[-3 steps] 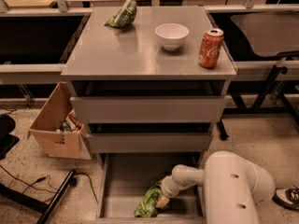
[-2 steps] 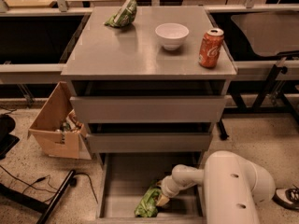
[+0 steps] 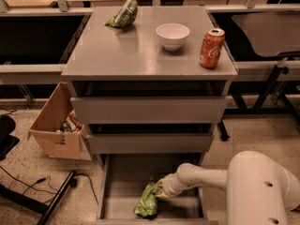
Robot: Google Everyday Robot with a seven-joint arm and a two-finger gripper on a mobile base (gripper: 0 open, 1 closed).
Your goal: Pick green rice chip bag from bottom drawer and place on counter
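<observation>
Foil, lime-green and crumpled, is what I am seeing on the green rice chip bag [image 3: 146, 202]: it is lying oblong on the bare floor of the bottom drawer [image 3: 123, 182], which is standing pulled out. The bag is sitting toward the drawer's front, about midway across. My claw [image 3: 160, 190] is reaching into that drawer from the right and touching the bag's upper end. I cannot tell how far it is open or whether it is gripping the bag. The pale arm [image 3: 201, 178] is crossing over the drawer's right wall. The two wider drawers [image 3: 148, 109] are sitting stacked above, covering the rear of the bottom one. On the grey worktop [image 3: 140, 55] a darker green bag [image 3: 123, 14] is lying at the far left, a white bowl [image 3: 172, 35] is standing near the middle and a red soda can [image 3: 211, 48] is standing by the right edge, all well apart. A cardboard box [image 3: 49, 125] is sitting open on the floor left of the cabinet
</observation>
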